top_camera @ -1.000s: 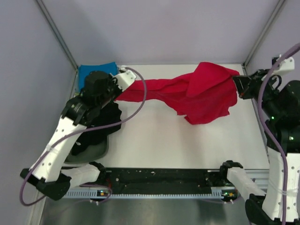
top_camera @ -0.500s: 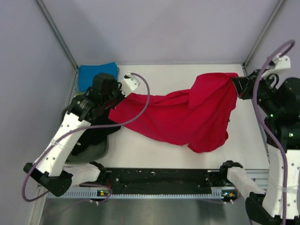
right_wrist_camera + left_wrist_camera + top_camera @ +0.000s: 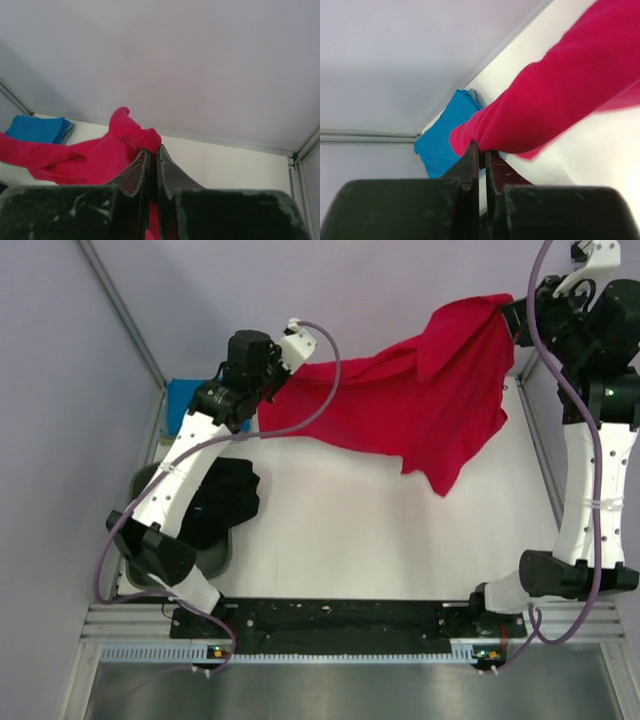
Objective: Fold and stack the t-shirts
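Note:
The red t-shirt (image 3: pixel 420 400) hangs stretched in the air between both grippers, above the far half of the table. My left gripper (image 3: pixel 268 390) is shut on its left end; the cloth (image 3: pixel 545 110) bulges out of the jaws in the left wrist view. My right gripper (image 3: pixel 512 320) is shut on its right end, raised high at the far right; the pinched cloth (image 3: pixel 127 135) shows in the right wrist view. A folded blue t-shirt (image 3: pixel 183 402) lies at the far left corner, also in the left wrist view (image 3: pixel 442 137). A black t-shirt (image 3: pixel 225 500) lies crumpled in the tub.
A dark grey-green tub (image 3: pixel 215 562) stands at the left side of the white table (image 3: pixel 380 540). Grey walls enclose the table at back and sides. A black rail (image 3: pixel 340 620) runs along the near edge between the arm bases.
Both grippers have moved toward the back wall and the right one has risen, lifting the red t-shirt off the table. The shirt now hangs spread between them, its lower edge dangling.

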